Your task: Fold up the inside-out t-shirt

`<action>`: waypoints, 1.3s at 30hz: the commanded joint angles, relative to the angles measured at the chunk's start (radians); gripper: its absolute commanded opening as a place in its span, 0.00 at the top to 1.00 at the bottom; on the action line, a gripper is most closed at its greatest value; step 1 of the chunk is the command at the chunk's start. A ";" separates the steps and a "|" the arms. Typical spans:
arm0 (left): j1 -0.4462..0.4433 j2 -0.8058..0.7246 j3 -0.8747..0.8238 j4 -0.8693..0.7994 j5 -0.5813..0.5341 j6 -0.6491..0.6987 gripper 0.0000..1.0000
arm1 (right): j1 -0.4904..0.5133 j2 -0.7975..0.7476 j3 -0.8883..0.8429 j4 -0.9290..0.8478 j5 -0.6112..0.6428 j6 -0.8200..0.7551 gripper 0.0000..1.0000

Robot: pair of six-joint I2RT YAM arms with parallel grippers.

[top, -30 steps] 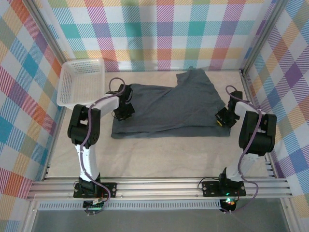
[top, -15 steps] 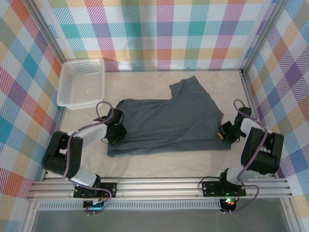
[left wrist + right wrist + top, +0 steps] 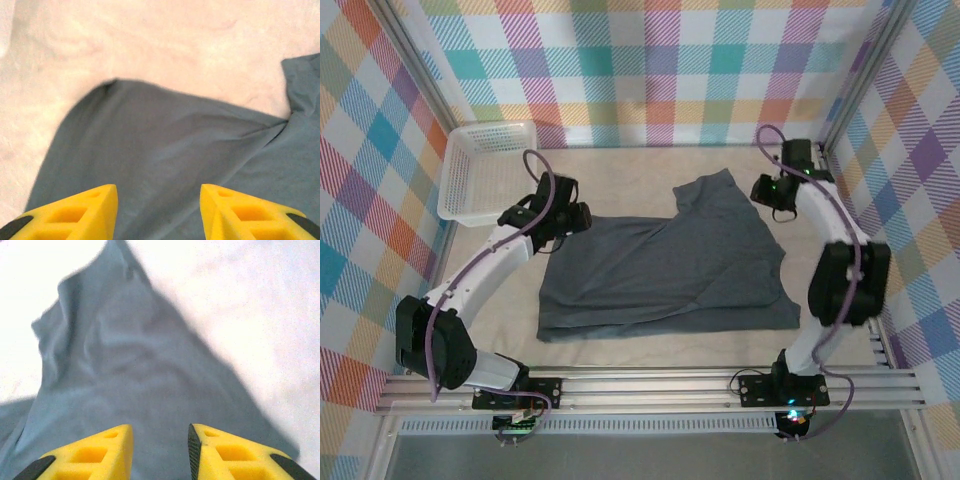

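Note:
The dark slate-grey t-shirt point(image 3: 670, 265) lies spread on the cream table, with a flap reaching toward the far wall at its right half. My left gripper point(image 3: 565, 220) hovers over the shirt's far left corner. Its yellow fingers point(image 3: 75, 212) stand apart, with only cloth point(image 3: 165, 145) below the gap. My right gripper point(image 3: 772, 192) hangs above the far right flap. It is open too, and the cloth point(image 3: 125, 365) under its fingers point(image 3: 235, 455) is not gripped.
A white mesh basket point(image 3: 485, 170) sits at the far left corner of the table. Plaid walls close in the back and both sides. Metal rails point(image 3: 650, 385) run along the near edge by the arm bases.
Both grippers were shut low at the shirt's left and right edges. They have let go, opened, and swung toward the shirt's far side. The shirt now lies nearer the front.

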 commanded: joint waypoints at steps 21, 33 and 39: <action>0.117 0.446 0.371 -0.262 -0.028 0.033 0.13 | 0.014 0.570 0.539 -0.239 -0.046 -0.163 1.00; 0.188 0.808 0.721 -0.387 0.052 0.099 0.41 | -0.046 0.165 0.153 0.016 0.024 -0.075 1.00; 0.196 0.890 0.770 -0.399 0.206 0.143 0.53 | -0.046 0.186 0.148 -0.006 -0.003 -0.062 1.00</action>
